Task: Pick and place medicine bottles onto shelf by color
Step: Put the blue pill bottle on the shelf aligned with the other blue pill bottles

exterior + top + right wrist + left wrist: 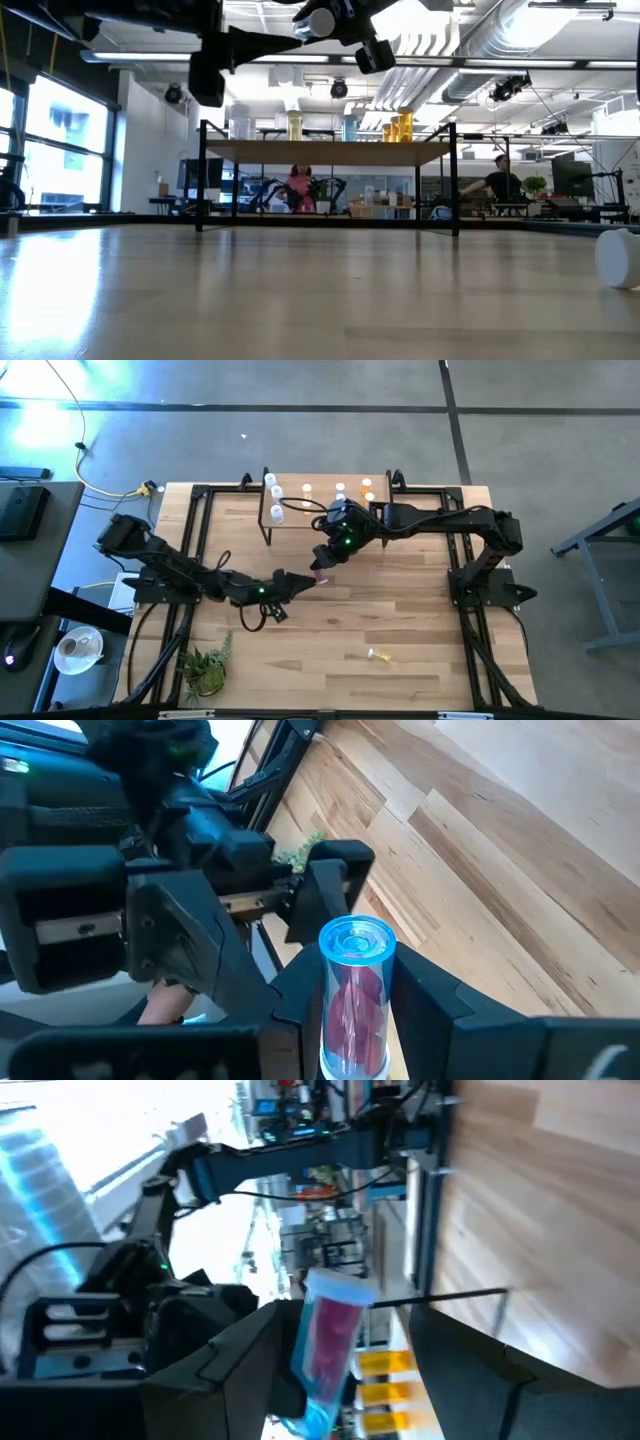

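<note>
A small clear bottle with red-pink contents and a bluish cap [356,990] is held above the table's middle [320,574]. My right gripper [358,970] [322,563] is shut on it. My left gripper [350,1320] [306,580] is open, one finger on each side of the same bottle [330,1345], with a gap on one side. The shelf [300,520] stands at the far side with white and orange bottles [277,493] [367,488] upright on its board; it also shows in the low view [330,152]. My right gripper pinches the bottle's body [350,1020] between its two fingers. The fingers lie along the bottle, slanting down from the table's far right. The capped end [356,940] sticks out past the fingertips toward my left gripper. The bottle is lifted clear of the table.
A pale yellow bottle [380,655] lies on its side on the table near the front right; its white cap shows in the low view [620,258]. A small plant [205,670] stands at the near left corner. Black frame rails [195,540] run along the table's sides.
</note>
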Controlling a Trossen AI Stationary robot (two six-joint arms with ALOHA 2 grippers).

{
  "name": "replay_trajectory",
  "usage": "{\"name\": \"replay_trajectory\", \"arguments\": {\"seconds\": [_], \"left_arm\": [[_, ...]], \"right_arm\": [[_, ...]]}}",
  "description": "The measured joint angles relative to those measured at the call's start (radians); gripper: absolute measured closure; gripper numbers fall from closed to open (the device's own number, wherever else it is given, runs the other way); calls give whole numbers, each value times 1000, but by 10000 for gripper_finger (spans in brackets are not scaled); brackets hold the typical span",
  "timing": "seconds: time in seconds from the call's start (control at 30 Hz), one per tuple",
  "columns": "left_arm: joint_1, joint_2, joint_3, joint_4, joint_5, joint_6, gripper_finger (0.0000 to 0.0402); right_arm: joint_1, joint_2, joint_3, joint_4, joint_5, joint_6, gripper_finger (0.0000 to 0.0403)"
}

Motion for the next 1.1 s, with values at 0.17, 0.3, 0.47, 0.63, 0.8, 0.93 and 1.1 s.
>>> {"name": "replay_trajectory", "arguments": {"seconds": [0.17, 0.3, 0.47, 0.63, 0.8, 0.93, 1.1], "left_arm": [[8, 87, 0, 178, 9, 76, 190], [21, 137, 2, 275, 17, 144, 190], [48, 177, 31, 280, 19, 175, 190], [71, 191, 61, 280, 18, 165, 190], [74, 191, 63, 277, 16, 146, 200], [74, 191, 63, 268, 16, 144, 230], [74, 191, 63, 267, 4, 137, 276]], "right_arm": [[0, 0, 0, 0, -9, 0, 318], [1, 0, 0, 0, -9, 3, 318], [1, 0, 0, 0, -9, 15, 318], [1, 0, 0, 0, -9, 21, 318], [1, 0, 0, 0, -17, 20, 318], [1, 0, 0, 0, -17, 19, 318], [1, 0, 0, 0, -16, 19, 318]]}}
